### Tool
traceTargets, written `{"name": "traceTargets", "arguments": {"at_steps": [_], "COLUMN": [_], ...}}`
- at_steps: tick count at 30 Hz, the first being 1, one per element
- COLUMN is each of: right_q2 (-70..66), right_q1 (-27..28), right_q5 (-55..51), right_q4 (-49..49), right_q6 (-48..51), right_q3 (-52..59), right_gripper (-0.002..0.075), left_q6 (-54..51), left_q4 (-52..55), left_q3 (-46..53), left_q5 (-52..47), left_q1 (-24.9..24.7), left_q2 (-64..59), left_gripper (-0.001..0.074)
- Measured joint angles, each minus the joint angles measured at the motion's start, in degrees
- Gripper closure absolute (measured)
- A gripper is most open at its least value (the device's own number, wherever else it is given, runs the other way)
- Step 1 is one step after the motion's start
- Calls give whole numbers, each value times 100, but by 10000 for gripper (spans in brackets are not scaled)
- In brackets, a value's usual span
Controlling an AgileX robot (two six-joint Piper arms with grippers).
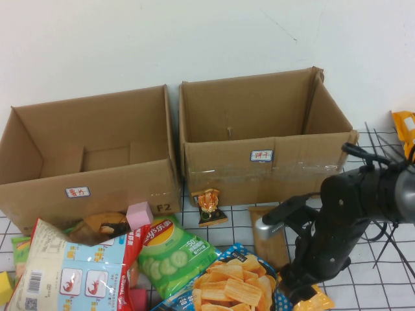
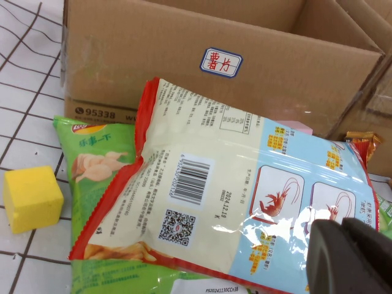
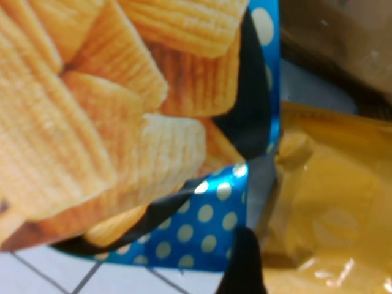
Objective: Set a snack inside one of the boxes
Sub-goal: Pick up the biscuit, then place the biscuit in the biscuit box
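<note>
Two open cardboard boxes stand at the back, the left box point(image 1: 97, 181) and the right box point(image 1: 259, 162). Snack bags lie in front. My right gripper point(image 1: 299, 293) is down at the front right, open over a yellow packet point(image 1: 316, 302). In the right wrist view one dark fingertip point(image 3: 242, 269) sits at the edge of the yellow packet point(image 3: 331, 208), beside a blue polka-dot chip bag point(image 3: 122, 122). My left gripper point(image 2: 352, 254) is shut and empty, held high and back from a white, blue and red shrimp-chip bag point(image 2: 233, 177). The left arm is out of the high view.
A green chip bag point(image 1: 172, 256), the polka-dot chip bag point(image 1: 227, 285), a brown packet point(image 1: 269, 240), a small orange snack point(image 1: 209, 205), a pink cube point(image 1: 139, 214) and a yellow cube point(image 2: 32, 197) crowd the front. Another yellow packet point(image 1: 405, 129) lies far right.
</note>
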State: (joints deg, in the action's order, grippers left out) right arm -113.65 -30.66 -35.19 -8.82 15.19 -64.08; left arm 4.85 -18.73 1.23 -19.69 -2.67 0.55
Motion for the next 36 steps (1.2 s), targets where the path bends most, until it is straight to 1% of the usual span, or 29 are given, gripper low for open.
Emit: {"name": "traceTargets", "arguments": {"at_steps": [7,9,11,13,14,18,21,27,30,33,36], "right_q2": [-293,-305,-305,-305,-305,-97,325,1673,2329,2655,2667], "right_q1": [0,0,0,0,0,0,0,0,0,0,52], "right_q5": [170,184,195,203,203,125,-30,-120,292,1103,2079], "right_q4": [-14,-13,-13,-13,-13,9,61,323,489,697,756], "right_q6": [0,-13,-13,-13,-13,-13,30,80,88,88,88], "right_q3": [0,0,0,0,0,0,0,-11,-146,-340,-506], "right_gripper": [198,215,275,365,384,392,393,394,394,395,395], "left_q6": [0,0,0,0,0,0,0,0,0,0,0], "left_q4": [0,0,0,0,0,0,0,0,0,0,0], "left_q3": [0,0,0,0,0,0,0,0,0,0,0], "left_q5": [0,0,0,0,0,0,0,0,0,0,0], "left_q1": [0,0,0,0,0,0,0,0,0,0,0], "left_q2": [0,0,0,0,0,0,0,0,0,0,0], "left_gripper": [738,738,738,738,738,738,738,738,738,738,738]}}
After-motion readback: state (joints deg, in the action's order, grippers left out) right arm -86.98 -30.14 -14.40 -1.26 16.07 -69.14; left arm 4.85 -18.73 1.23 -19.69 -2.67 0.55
